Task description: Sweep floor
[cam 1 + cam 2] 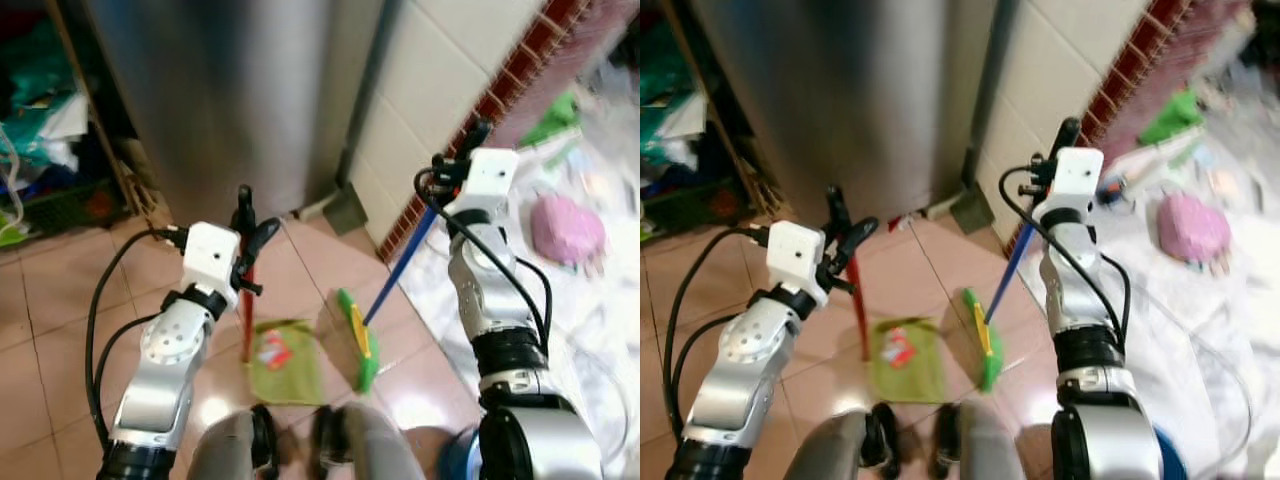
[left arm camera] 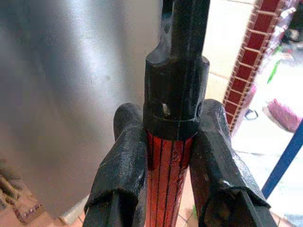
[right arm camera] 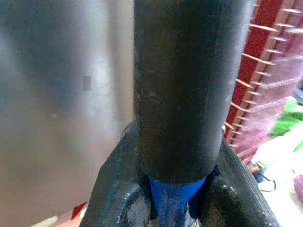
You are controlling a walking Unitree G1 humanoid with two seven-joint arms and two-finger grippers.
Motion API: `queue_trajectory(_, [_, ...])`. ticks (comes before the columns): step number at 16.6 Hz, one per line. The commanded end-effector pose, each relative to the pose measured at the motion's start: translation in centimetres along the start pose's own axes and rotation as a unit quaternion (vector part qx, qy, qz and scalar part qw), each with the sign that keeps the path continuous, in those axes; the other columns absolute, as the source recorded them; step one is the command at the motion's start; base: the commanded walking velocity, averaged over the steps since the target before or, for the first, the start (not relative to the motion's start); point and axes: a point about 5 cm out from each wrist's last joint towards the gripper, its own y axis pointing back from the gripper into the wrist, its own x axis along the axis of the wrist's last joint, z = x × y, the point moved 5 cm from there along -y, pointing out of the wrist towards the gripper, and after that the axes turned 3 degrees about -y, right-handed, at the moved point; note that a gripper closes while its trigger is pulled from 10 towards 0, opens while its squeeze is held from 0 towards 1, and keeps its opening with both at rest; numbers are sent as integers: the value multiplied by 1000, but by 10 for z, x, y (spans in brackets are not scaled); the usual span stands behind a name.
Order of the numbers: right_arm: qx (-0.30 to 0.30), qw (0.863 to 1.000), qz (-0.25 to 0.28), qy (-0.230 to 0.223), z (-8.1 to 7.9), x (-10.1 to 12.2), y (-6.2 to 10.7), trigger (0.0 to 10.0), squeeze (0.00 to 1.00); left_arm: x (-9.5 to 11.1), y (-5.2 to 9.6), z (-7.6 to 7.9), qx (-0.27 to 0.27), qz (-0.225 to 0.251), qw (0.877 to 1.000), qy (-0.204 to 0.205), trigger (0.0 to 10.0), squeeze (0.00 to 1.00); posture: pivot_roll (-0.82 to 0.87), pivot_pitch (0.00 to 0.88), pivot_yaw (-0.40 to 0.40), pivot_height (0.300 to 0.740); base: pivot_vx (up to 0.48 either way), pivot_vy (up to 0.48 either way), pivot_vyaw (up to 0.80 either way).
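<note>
Green dustpan (image 1: 288,362) sits flat on the tiles at my feet with a red scrap in it, green broom head (image 1: 358,342) just beside its right edge. Left gripper (image 1: 248,232) is clenched on the red dustpan handle (image 1: 246,318), right gripper (image 1: 452,165) clamped on the blue broom pole (image 1: 404,265). I'd pin the pan down and use short low strokes toward it.

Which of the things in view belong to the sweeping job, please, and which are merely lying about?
For the job:
- broom, blue handle in the right gripper
- green dustpan, red handle in the left gripper
- scrap of litter on the dustpan

Lying about:
- pink bag
- metal cabinet
- shelf clutter
- white sheet
</note>
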Motion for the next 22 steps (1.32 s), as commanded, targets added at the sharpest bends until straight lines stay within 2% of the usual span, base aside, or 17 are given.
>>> queue_trajectory(1, [-15,1000,-9,1,9,-5,2,10000,0,16,-2,7,-14,30,999,4,10000,0,14,147,-72,740,0,0,-800])
queue_trajectory(3, [-15,1000,-10,2,9,-5,2,10000,0,16,-2,6,-14,30,999,4,10000,0,14,147,-72,740,0,0,-800])
queue_trajectory(13, [-14,1000,-20,7,9,-10,4,10000,0,18,-4,-1,-11,32,999,1,10000,0,9,141,-74,740,0,480,-716])
queue_trajectory(17, [-22,998,-50,24,6,-29,15,10000,0,16,-4,1,-14,31,999,4,10000,0,2,141,-75,740,0,480,-800])
queue_trajectory(22, [-21,997,-66,19,1,-37,21,10000,0,15,-4,5,-17,28,999,9,10000,0,-3,138,-74,740,0,480,-800])
